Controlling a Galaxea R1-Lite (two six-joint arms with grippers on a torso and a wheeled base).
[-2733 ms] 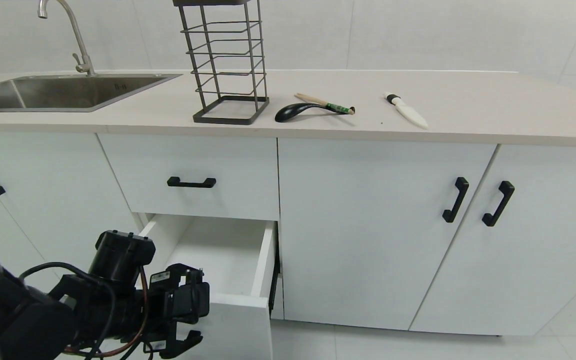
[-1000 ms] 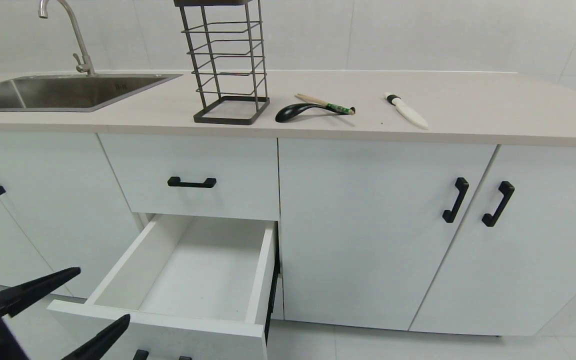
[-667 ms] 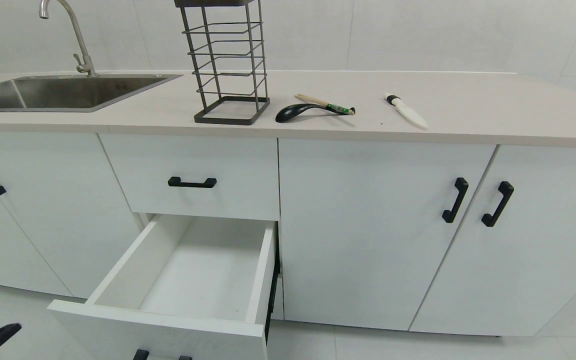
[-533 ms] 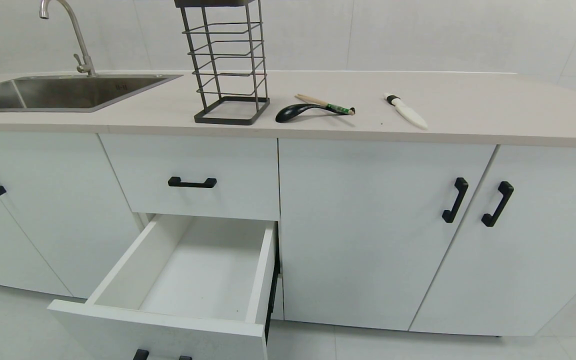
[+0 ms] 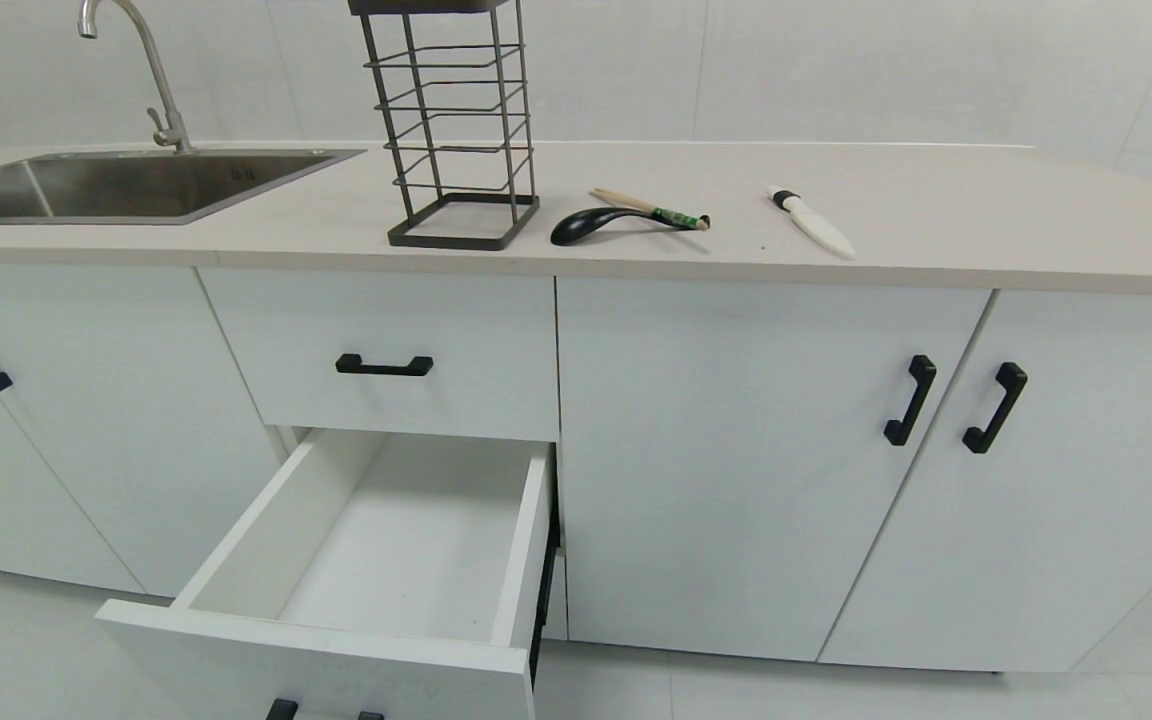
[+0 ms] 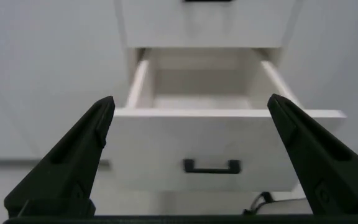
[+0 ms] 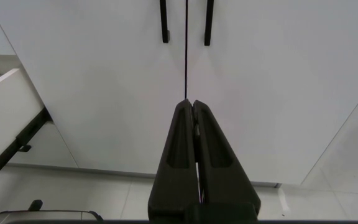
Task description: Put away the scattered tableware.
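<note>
We find the black spoon (image 5: 591, 221) on the surface (image 5: 986, 230) just beside the wire rack (image 5: 456, 130), with the chopsticks (image 5: 648, 207) touching its handle. What appears to be a pale knife (image 5: 816, 224) lies apart on the right. The lower drawer (image 5: 336, 655) stands pulled out. The left tool (image 6: 188, 155) faces the drawer front, fingers spread wide, holding nothing. The right tool (image 7: 192, 106) faces the cabinet doors (image 7: 104, 81), fingers pressed together, holding nothing.

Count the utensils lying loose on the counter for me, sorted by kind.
Black spoon: 1
Pair of chopsticks: 1
White knife: 1
Total: 3
</note>
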